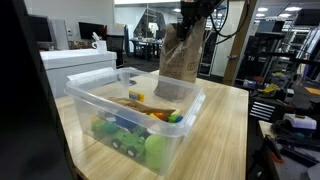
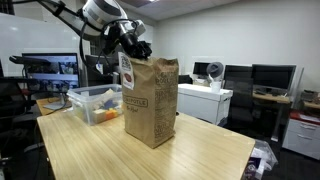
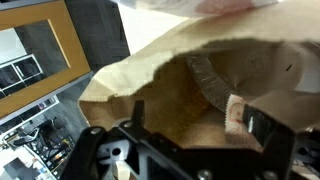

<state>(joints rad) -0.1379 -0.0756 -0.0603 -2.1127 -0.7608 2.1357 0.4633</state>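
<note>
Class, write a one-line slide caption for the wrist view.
Open gripper hovers at the open mouth of a brown paper bag.

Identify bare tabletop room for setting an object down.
Bare: the table from the paper bag to its near edge in an exterior view. Crowded: the plastic bin holds toys, and the end effector hovers at the bag's mouth.
</note>
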